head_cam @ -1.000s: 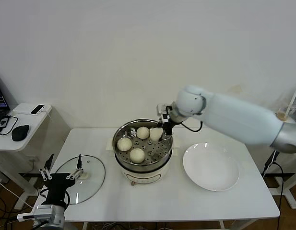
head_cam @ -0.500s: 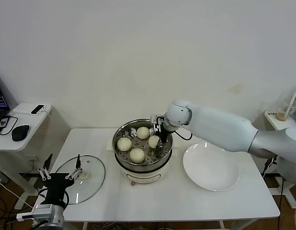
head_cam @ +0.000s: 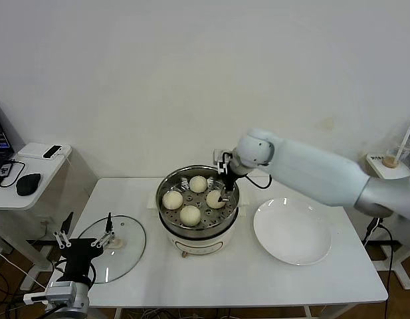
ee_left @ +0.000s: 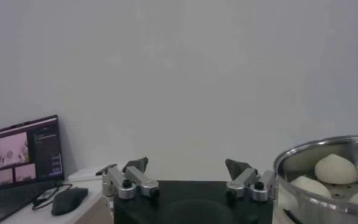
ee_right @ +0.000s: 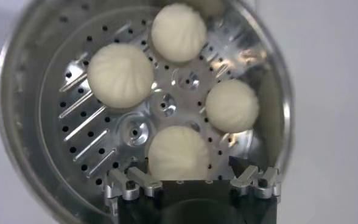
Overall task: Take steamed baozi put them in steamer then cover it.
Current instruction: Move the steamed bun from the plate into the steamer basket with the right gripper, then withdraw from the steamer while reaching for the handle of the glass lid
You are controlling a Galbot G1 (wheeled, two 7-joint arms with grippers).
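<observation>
Released since a second ago, the fourth baozi (head_cam: 215, 199) sits in the steamer (head_cam: 166, 188) — right gripper (head_cam: 222, 191) jaws wide; cover (head_cam: 112, 248) lies beside the left gripper (head_cam: 84, 240), also wide.

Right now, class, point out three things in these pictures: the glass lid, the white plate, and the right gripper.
glass lid (head_cam: 118, 247), head view, on the clear pane beside its handle.
white plate (head_cam: 292, 231), head view, on the bare middle of the dish.
right gripper (head_cam: 224, 193), head view, between its open fingertips above the steamer tray.

Soft, even room light is filling the scene; glare is shining on the steel steamer (ee_right: 57, 152) tray at 9 o'clock.
</observation>
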